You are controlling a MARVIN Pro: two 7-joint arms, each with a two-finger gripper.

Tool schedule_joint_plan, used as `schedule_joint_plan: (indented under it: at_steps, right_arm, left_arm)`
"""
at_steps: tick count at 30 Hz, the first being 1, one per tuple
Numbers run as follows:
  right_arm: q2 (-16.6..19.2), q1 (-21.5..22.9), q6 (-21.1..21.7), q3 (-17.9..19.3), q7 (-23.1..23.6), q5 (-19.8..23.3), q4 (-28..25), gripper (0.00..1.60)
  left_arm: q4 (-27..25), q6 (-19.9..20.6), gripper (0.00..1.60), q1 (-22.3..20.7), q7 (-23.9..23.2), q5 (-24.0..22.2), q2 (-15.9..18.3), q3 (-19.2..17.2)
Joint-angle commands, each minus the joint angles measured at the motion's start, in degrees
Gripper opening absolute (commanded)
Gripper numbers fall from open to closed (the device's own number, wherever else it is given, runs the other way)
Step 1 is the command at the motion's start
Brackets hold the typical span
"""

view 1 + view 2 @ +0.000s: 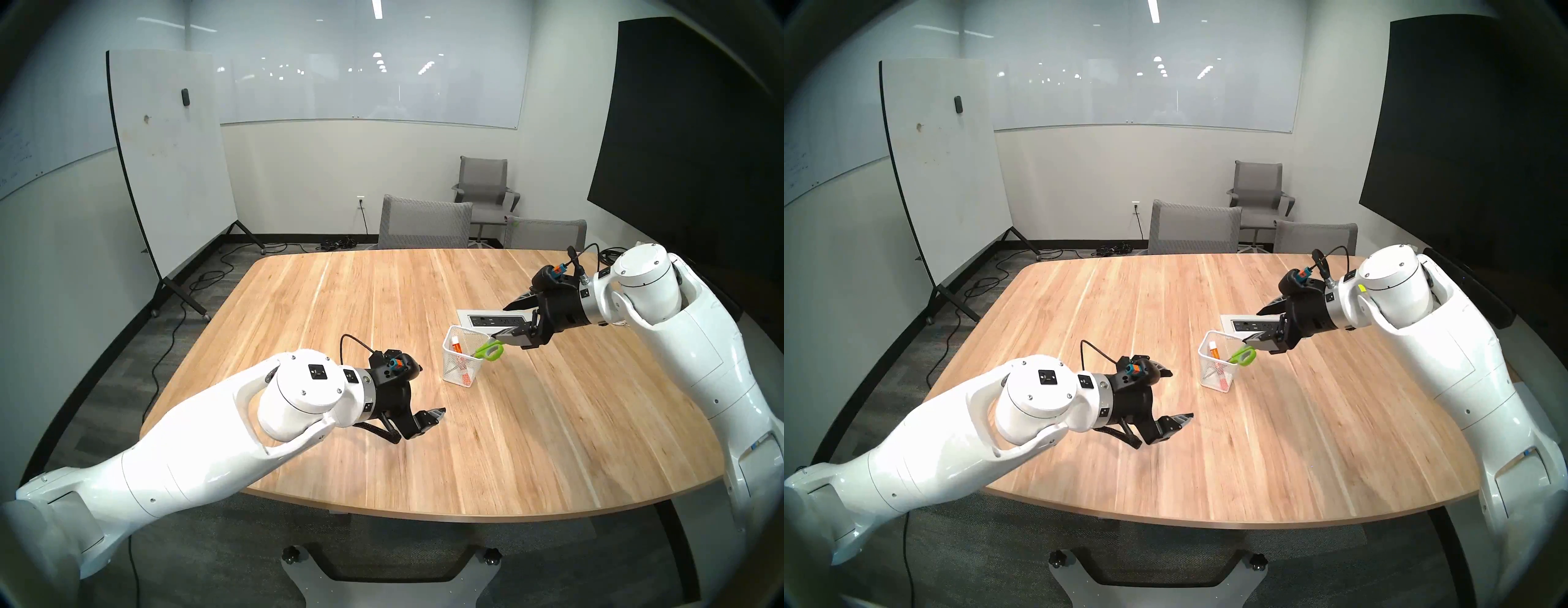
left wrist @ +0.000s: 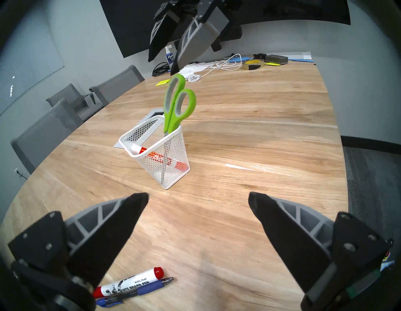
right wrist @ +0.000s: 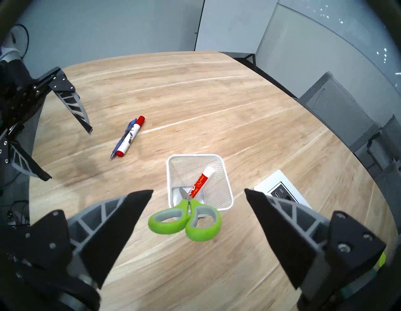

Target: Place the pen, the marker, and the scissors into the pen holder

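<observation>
Both grippers (image 2: 198, 200) (image 3: 198, 195) wide, empty; scissors (image 3: 186, 219) and marker (image 3: 200, 183) inside mesh pen holder (image 3: 227, 184).

Both arms' jaws spread wide

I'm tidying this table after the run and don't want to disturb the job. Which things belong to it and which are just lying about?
Job:
scissors, in the pen holder
orange marker, in it too
blue pen
red marker, beside the pen on the table

Lying about:
tape roll
white cable
spray bottle
eraser
</observation>
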Motion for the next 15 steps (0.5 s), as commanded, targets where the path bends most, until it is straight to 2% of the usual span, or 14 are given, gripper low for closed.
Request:
schedule_joint_plan:
  at_steps: [1,12,15]
  right_arm:
    - [5.41,-4.30,-1.11,4.74,2.81,4.15,-2.23,1.60]
    - [11.49,-12.63,-4.30,12.25,9.10,11.05,0.37,1.60]
    - [13.48,-16.26,-6.36,15.20,11.77,13.48,1.74,1.60]
  left_arm:
    - [-2.77,-0.03,1.60,1.40,1.47,-0.76,2.41,-1.99]
    - [-3.82,0.29,1.60,2.65,3.50,-1.64,3.69,-3.16]
    - [-3.82,1.28,1.60,3.01,5.16,-1.71,3.50,-3.43]
